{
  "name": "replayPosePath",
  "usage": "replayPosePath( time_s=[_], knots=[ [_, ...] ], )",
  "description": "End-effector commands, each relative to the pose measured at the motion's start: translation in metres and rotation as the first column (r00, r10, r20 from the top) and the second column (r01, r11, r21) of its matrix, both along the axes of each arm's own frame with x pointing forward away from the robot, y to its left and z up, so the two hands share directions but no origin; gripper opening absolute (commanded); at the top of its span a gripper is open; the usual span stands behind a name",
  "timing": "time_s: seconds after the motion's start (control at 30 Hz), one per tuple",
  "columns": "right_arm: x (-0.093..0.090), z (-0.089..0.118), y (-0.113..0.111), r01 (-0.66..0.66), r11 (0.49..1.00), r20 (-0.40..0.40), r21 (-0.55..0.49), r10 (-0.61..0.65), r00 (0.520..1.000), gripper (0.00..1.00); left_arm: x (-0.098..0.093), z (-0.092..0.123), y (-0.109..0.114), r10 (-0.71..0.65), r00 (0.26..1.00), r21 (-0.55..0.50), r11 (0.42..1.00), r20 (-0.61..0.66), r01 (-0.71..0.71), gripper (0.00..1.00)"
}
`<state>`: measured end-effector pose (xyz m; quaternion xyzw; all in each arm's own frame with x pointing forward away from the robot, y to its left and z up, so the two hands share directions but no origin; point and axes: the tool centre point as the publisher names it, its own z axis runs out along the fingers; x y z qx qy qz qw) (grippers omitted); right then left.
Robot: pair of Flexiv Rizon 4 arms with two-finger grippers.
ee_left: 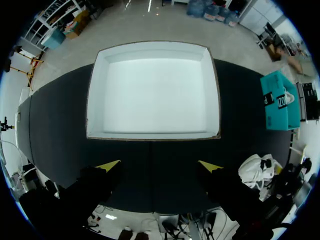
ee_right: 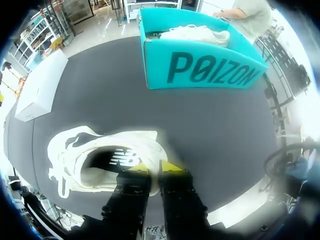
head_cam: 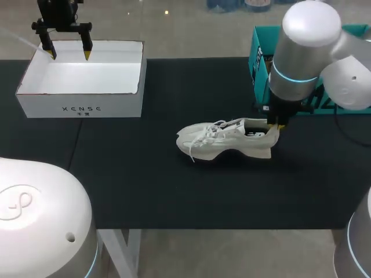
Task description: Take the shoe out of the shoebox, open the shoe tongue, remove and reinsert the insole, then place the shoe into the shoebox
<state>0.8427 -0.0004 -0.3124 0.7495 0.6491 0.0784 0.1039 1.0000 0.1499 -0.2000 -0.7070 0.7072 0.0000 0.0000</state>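
Soft white cloth shoe [head_cam: 226, 139] with string laces [head_cam: 204, 138], matt white cardboard shoebox [head_cam: 81, 107], smooth cardboard teal box [ee_right: 210, 70], matt black desk [head_cam: 174, 191].

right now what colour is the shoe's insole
Insole: black with white print, best in right wrist view.

Black table [head_cam: 174, 191]: white box [head_cam: 81, 107], teal box [head_cam: 259, 58], shoe [head_cam: 220, 142] (white).

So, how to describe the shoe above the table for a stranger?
Just above the black table, between the white box and the teal box, hangs one white shoe. The right gripper pinches its heel; the other shoe lies inside the teal box.
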Motion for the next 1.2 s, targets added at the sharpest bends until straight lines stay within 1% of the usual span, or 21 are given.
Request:
replayPosePath(
  time_s=[0.03,0.47,0.6,0.63,0.67,0.7,0.87,0.93,1.03,1.1,1.13,1.17,1.2],
  knots=[
    [0.007,-0.016,0.002,0.0,1.0,-0.005,0.006,0.0,1.0,0.0,0.0,0.0,0.0,0.0,1.0,0.0,1.0,0.0,0.0,1.0],
    [0.004,-0.044,0.009,-0.003,1.0,-0.032,-0.002,0.003,0.999,0.0,0.0,0.0,0.0,0.0,1.0,0.0,1.0,0.0,0.0,1.0],
    [0.003,-0.046,0.009,-0.005,1.0,-0.037,-0.001,0.005,0.999,0.0,0.0,0.0,0.0,0.0,1.0,0.0,1.0,0.0,0.0,1.0],
    [0.002,-0.046,0.008,-0.002,1.0,-0.039,-0.002,0.002,0.999,0.05,0.0,0.0,0.0,0.0,1.0,0.0,1.0,0.0,0.0,1.0],
    [0.002,-0.044,0.007,0.004,1.0,-0.04,-0.004,-0.004,0.999,0.47,0.0,0.0,0.0,0.0,1.0,0.0,1.0,0.0,0.0,1.0],
    [0.001,-0.042,0.004,0.007,1.0,-0.039,0.002,-0.007,0.999,1.0,0.0,0.0,0.0,0.0,1.0,0.0,1.0,0.0,0.0,1.0],
    [-0.004,-0.024,-0.008,0.014,1.0,-0.039,0.014,-0.013,0.999,1.0,0.0,0.0,0.0,0.0,1.0,0.0,1.0,0.0,0.0,1.0],
    [-0.006,-0.014,-0.013,-0.015,1.0,-0.055,0.022,0.017,0.998,1.0,0.0,0.0,0.0,0.0,1.0,0.0,1.0,0.0,0.0,1.0],
    [-0.01,0.001,-0.022,-0.127,0.99,-0.085,0.053,0.131,0.988,1.0,0.0,0.0,0.0,0.0,1.0,0.0,1.0,0.0,0.0,1.0],
    [-0.013,0.007,-0.027,-0.261,0.961,-0.115,0.095,0.271,0.956,1.0,0.0,0.0,0.0,0.0,1.0,0.0,1.0,0.0,0.0,1.0],
    [-0.015,0.008,-0.031,-0.353,0.925,-0.156,0.137,0.372,0.915,1.0,0.0,0.0,0.0,0.0,1.0,0.0,1.0,0.0,0.0,1.0],
    [-0.019,0.006,-0.032,-0.471,0.867,-0.205,0.161,0.497,0.843,1.0,0.0,0.0,0.0,0.0,1.0,0.0,1.0,0.0,0.0,1.0],
    [-0.024,0.003,-0.034,-0.524,0.848,-0.244,0.082,0.527,0.814,1.0,0.0,0.0,0.0,0.0,1.0,0.0,1.0,0.0,0.0,1.0]
  ],
)
